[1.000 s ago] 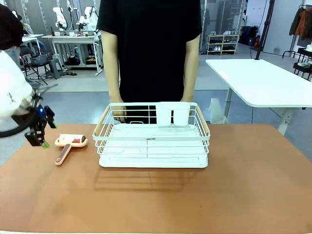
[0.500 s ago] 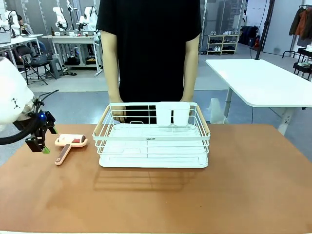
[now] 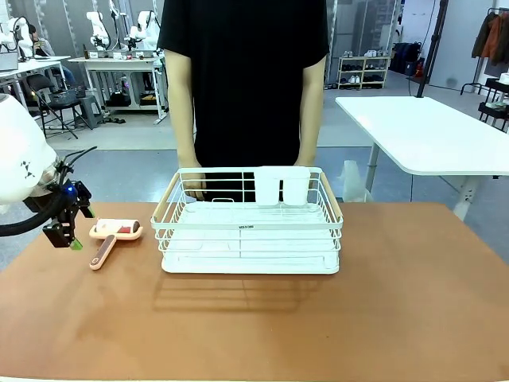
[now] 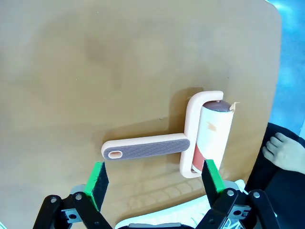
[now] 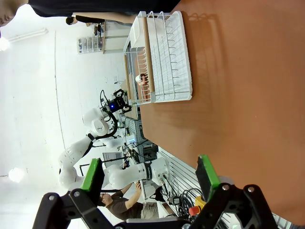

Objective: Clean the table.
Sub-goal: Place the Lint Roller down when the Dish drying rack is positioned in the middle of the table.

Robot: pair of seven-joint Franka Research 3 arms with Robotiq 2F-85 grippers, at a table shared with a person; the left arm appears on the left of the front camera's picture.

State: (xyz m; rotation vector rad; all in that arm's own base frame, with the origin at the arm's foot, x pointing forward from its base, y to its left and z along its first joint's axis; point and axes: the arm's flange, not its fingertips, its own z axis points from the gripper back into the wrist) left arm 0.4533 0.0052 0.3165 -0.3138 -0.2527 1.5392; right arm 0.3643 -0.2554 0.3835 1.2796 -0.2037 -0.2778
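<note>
at the left edge of the front view, the left tool hangs just above the reddish-brown worktop, beside a pink lint roller that lies flat near the worktop's left side. a white wire dish rack stands in the middle toward the far edge, two white cups in its back part, and a person in a black shirt stands behind it with both arms hanging down. the worktop spreads widest left to right across this view

the left wrist view looks down on the roller between that tool's green pads, which stand wide apart with nothing between them; it shows what the front view does not: the ribbed handle runs crosswise to the paper-wrapped drum, a loose paper tab at one end of the drum, and a person's hand past the worktop corner

the right wrist view, rolled sideways, shows the right tool with fingers spread and empty, over bare worktop, the rack far off
</note>
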